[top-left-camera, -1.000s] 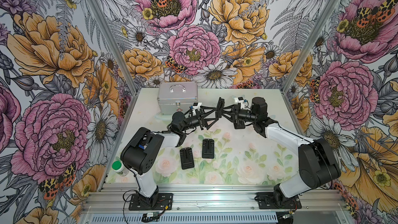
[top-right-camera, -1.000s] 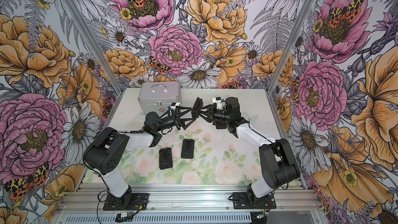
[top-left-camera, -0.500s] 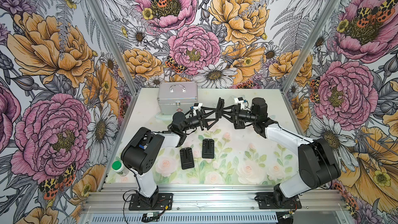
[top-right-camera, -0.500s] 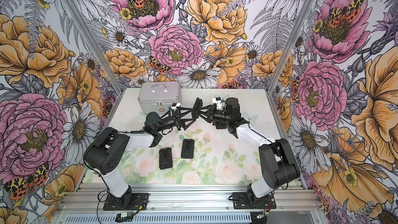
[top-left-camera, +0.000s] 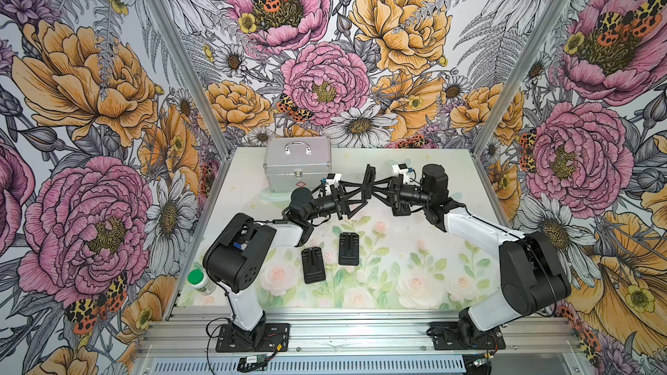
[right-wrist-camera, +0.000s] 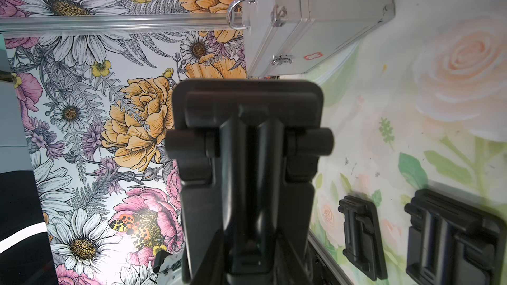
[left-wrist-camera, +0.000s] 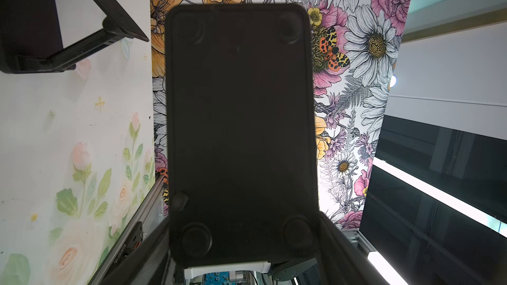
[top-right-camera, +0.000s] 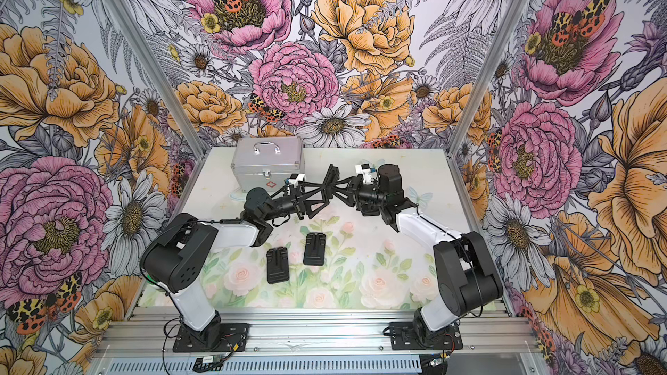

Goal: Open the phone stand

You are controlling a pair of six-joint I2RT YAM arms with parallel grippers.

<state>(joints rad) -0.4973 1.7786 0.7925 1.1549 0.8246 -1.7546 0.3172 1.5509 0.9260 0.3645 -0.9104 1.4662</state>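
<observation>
4 stands in all. 1 phone stand (top-left-camera: 369,174) sits mid-frame in both top views, above the table (top-left-camera: 433,174), btw my 2 grippers: left gripper (top-left-camera: 361,193) clamped on it, right gripper (top-left-camera: 378,189) gripping the opp. side. Lower stand (top-left-camera: 313,260) & upper stand (top-left-camera: 349,249) lie flat below. 1 silver case (top-left-camera: 297,164) upper left, 1 bottle (top-left-camera: 198,281) lower left.

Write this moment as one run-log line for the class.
stage: phone stand aloft | left gripper: shut on it | right gripper: shut on it | table: three spare phone stands, two flat, one opened
</observation>
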